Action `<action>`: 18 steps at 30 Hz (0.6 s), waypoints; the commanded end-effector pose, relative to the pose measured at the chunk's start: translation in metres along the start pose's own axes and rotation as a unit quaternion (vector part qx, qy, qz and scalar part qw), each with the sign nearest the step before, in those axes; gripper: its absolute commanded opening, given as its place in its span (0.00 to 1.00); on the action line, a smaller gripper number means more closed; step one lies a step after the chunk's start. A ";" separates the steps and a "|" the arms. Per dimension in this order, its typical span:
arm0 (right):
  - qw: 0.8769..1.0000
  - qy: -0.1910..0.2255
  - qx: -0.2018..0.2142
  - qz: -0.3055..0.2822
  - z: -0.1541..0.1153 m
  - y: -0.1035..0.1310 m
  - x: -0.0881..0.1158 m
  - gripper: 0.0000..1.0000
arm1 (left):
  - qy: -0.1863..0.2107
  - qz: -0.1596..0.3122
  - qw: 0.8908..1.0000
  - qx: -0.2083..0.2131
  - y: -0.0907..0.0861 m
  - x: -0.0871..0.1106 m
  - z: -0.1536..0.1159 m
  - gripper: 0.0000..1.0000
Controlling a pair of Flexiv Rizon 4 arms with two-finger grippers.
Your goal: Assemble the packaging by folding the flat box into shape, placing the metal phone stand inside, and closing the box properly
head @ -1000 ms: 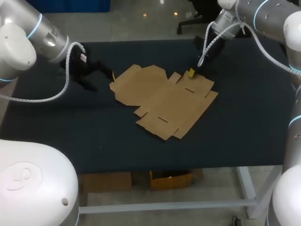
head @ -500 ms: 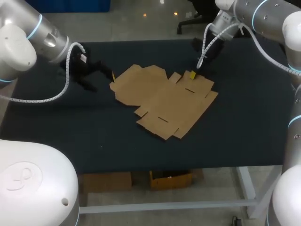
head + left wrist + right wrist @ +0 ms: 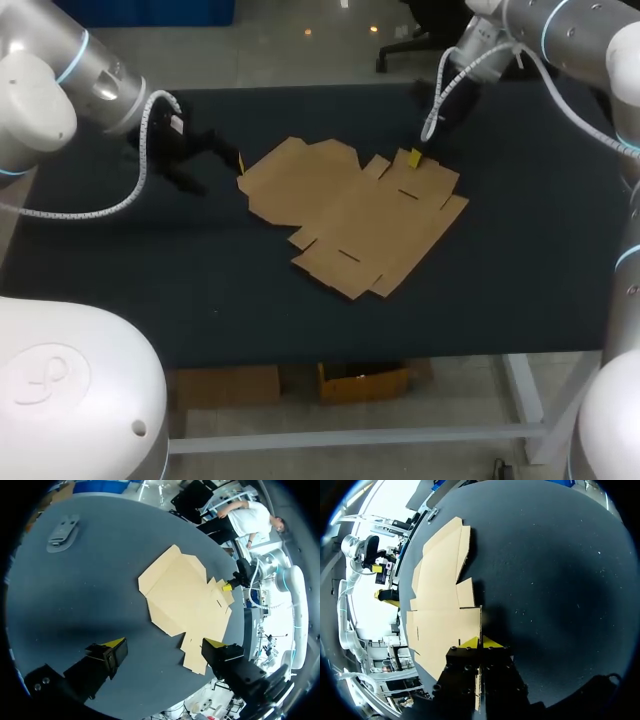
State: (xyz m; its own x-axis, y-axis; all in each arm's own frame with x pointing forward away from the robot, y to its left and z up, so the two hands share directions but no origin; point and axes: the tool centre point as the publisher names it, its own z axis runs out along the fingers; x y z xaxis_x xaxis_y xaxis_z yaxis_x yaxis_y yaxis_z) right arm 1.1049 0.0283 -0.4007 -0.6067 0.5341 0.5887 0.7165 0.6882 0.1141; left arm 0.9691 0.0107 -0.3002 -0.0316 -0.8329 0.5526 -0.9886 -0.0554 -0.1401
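Note:
The flat brown cardboard box [image 3: 350, 215] lies unfolded in the middle of the black table. My right gripper [image 3: 413, 157] is at the box's far right edge, shut on a flap. In the right wrist view the flap's thin edge [image 3: 480, 622] runs in between the closed yellow tips of the right gripper [image 3: 480, 642]. My left gripper [image 3: 215, 168] hovers just left of the box, open and empty; in its own view the left gripper [image 3: 165, 644] has the box [image 3: 187, 597] ahead of it. A grey metal phone stand [image 3: 62, 530] lies on the table far ahead of it, apart from the box.
The black table [image 3: 500, 280] has bare cloth all round the box, widest along its left side. The left arm's white cable [image 3: 140, 170] loops down near the table's left part.
My right gripper has shut on the box's far right flap, and the box has slid slightly to the right. The left arm has not moved.

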 end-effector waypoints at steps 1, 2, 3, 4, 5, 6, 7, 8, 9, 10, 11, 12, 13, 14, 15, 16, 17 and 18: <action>0.990 0.139 0.008 0.009 -0.009 0.000 -0.001 0.00 | -0.002 0.001 1.000 0.000 0.001 0.002 -0.001 1.00; 0.990 0.138 -0.003 0.016 -0.009 -0.001 0.000 0.00 | -0.002 0.001 1.000 0.000 0.001 0.002 -0.001 1.00; 0.990 0.138 -0.013 0.019 -0.010 -0.002 -0.001 0.00 | -0.003 0.002 1.000 0.000 0.002 0.002 -0.001 1.00; 0.990 0.138 -0.024 0.024 -0.010 -0.002 -0.001 0.00 | -0.003 0.002 1.000 0.000 0.002 0.003 -0.001 1.00; 0.989 0.138 -0.033 0.030 -0.011 -0.003 -0.002 0.00 | -0.003 0.003 1.000 0.000 0.002 0.003 -0.001 1.00; 0.989 0.139 -0.044 0.033 -0.011 -0.003 -0.003 0.00 | -0.003 0.003 1.000 0.000 0.001 0.003 -0.002 1.00; 0.987 0.144 -0.056 0.034 -0.011 -0.004 -0.003 0.00 | -0.003 0.004 1.000 0.000 0.001 0.003 -0.002 1.00; 0.987 0.144 -0.067 0.039 -0.012 -0.005 -0.004 0.00 | -0.004 0.004 1.000 0.000 0.001 0.004 -0.002 1.00; 0.985 0.145 -0.078 0.044 -0.012 -0.005 -0.004 0.00 | -0.004 0.004 1.000 0.000 0.001 0.004 -0.002 1.00; 0.984 0.151 -0.087 0.043 -0.011 -0.005 -0.005 0.00 | -0.004 0.005 1.000 0.000 0.001 0.004 -0.002 1.00; 0.983 0.151 -0.093 0.047 -0.011 -0.005 -0.005 0.00 | -0.005 0.005 1.000 0.000 0.001 0.004 -0.002 1.00; 0.982 0.152 -0.097 0.051 -0.011 -0.005 -0.005 0.00 | -0.005 0.005 1.000 0.000 0.001 0.004 -0.002 1.00; 0.982 0.151 -0.099 0.054 -0.011 -0.004 -0.005 0.00 | -0.005 0.005 1.000 0.000 0.001 0.004 -0.002 1.00; 0.981 0.153 -0.103 0.057 -0.011 -0.004 -0.005 0.00 | -0.005 0.005 1.000 0.000 0.001 0.004 -0.002 1.00; 0.981 0.154 -0.105 0.057 -0.011 -0.004 -0.005 0.00 | -0.005 0.006 1.000 0.000 0.001 0.005 -0.002 1.00; 0.980 0.152 -0.109 0.063 -0.011 -0.004 -0.004 0.00 | -0.005 0.006 1.000 0.000 0.001 0.005 -0.003 1.00; 0.980 0.151 -0.111 0.064 -0.011 -0.004 -0.002 0.00 | -0.006 0.006 1.000 -0.001 0.001 0.005 -0.003 1.00; 0.980 0.148 -0.115 0.068 -0.012 -0.004 -0.001 0.00 | -0.006 0.006 1.000 -0.001 0.001 0.005 -0.003 1.00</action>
State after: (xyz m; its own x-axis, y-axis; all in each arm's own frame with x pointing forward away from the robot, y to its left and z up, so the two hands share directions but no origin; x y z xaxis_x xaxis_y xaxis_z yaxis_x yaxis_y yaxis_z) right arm 1.1070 0.0223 -0.3898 -0.4436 0.5282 0.7240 0.8565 0.4876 0.1691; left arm 0.9686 0.0087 -0.2974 -0.0434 -0.8366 0.5461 -0.9882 -0.0443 -0.1464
